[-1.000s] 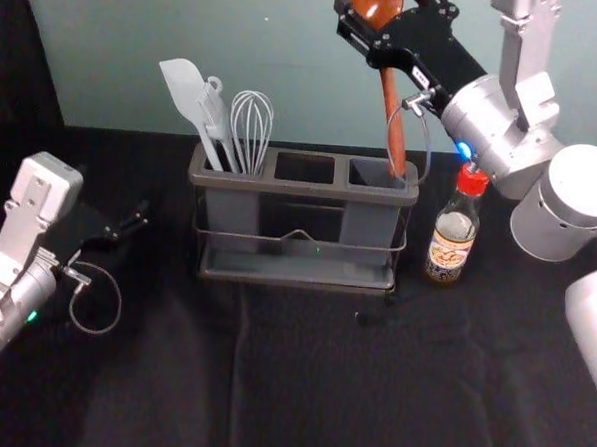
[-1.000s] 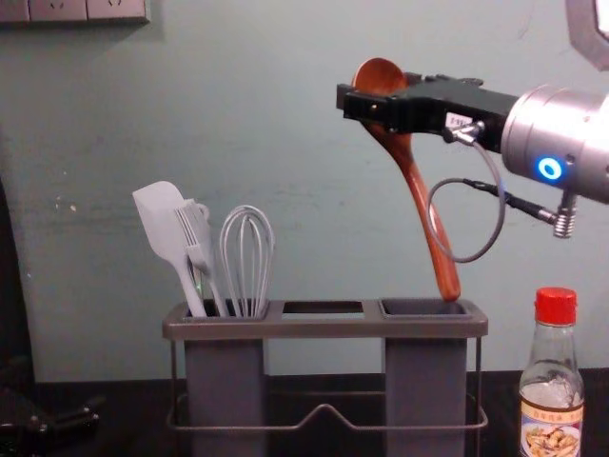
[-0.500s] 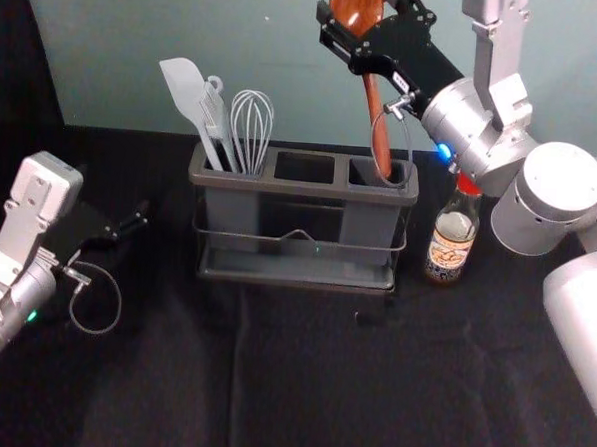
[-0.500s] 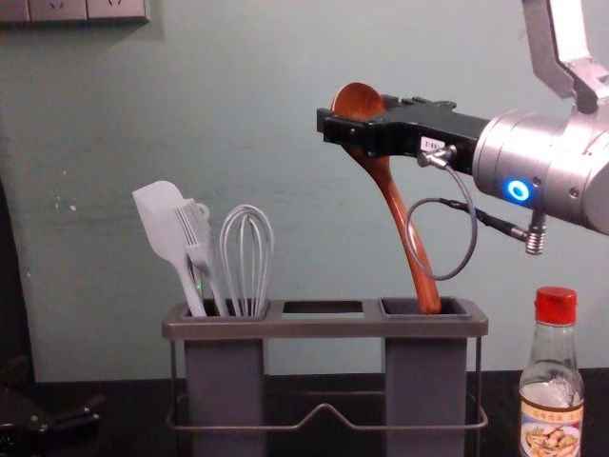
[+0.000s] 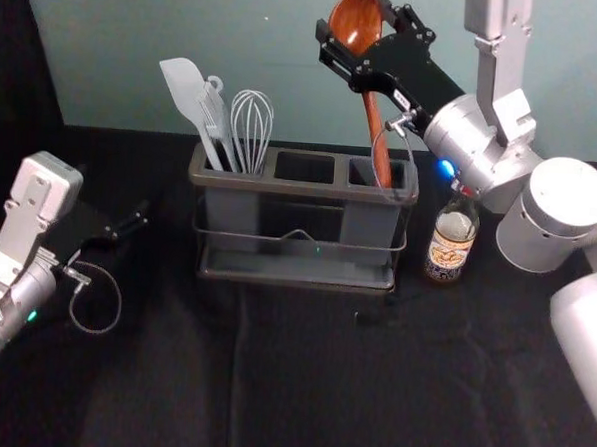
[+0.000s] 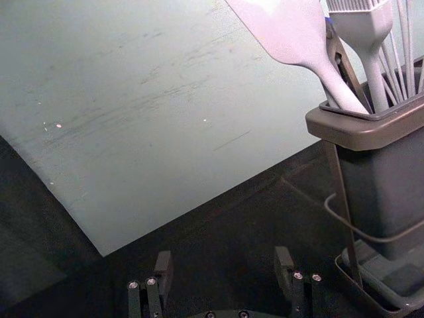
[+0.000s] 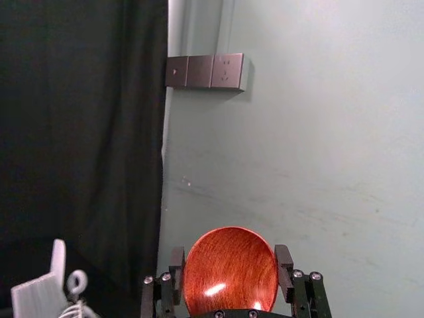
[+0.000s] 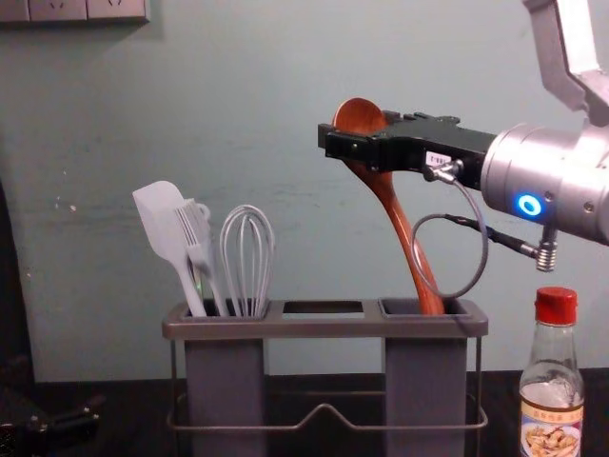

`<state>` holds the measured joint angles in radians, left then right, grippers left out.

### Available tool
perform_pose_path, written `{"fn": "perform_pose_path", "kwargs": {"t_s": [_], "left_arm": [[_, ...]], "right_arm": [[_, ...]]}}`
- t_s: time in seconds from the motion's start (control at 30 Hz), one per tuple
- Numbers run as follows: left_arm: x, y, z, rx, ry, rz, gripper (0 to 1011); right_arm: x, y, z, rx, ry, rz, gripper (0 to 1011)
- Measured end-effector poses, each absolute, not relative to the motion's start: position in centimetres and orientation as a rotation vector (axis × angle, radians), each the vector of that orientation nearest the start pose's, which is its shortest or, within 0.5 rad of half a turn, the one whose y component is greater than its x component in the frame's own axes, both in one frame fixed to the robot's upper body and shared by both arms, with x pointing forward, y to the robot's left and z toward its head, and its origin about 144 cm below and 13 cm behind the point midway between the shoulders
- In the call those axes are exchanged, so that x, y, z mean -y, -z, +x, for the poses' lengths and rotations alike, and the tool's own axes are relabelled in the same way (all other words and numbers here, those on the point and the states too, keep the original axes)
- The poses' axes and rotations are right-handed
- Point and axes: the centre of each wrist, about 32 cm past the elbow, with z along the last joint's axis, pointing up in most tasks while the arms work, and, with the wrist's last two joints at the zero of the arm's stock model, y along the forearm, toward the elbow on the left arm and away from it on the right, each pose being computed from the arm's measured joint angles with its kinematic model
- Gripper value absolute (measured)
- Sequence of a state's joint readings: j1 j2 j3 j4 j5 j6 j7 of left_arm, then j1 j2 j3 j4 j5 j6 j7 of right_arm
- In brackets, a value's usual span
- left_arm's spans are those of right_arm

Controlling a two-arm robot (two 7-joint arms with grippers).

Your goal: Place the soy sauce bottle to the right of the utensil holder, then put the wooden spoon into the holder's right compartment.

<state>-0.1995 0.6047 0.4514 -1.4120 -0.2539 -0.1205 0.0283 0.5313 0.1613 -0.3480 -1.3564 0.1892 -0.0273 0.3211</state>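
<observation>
Spoon (image 8: 392,202) lower, right tool (image 5: 351,13) level above holder (image 5: 305,187)

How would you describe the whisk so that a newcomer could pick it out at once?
Find the grey utensil holder before the wall, then look at its left compartment. The whisk stands at the right of the pale cluster there, its open wire loops unlike the flat spatula and bristled brush.

The chest view cuts off the soy sauce bottle (image 8: 551,411) below.

Right pincer (image 5: 351,16) high, left pincer (image 5: 139,218) low
</observation>
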Motion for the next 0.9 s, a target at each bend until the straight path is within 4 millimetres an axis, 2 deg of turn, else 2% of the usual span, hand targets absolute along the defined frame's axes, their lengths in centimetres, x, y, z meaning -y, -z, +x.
{"fn": "perform_pose_path", "kwargs": {"t_s": [0.5,0.9], "left_arm": [[-31.0,-114.0,48.9,0.285,-1.248,0.304,1005],[-31.0,-114.0,48.9,0.285,-1.248,0.304,1005]], "right_arm": [[19.8,-128.4,54.2,0.206,0.905,0.053,838],[21.6,-128.5,52.7,0.170,0.907,-0.004,838]]}}
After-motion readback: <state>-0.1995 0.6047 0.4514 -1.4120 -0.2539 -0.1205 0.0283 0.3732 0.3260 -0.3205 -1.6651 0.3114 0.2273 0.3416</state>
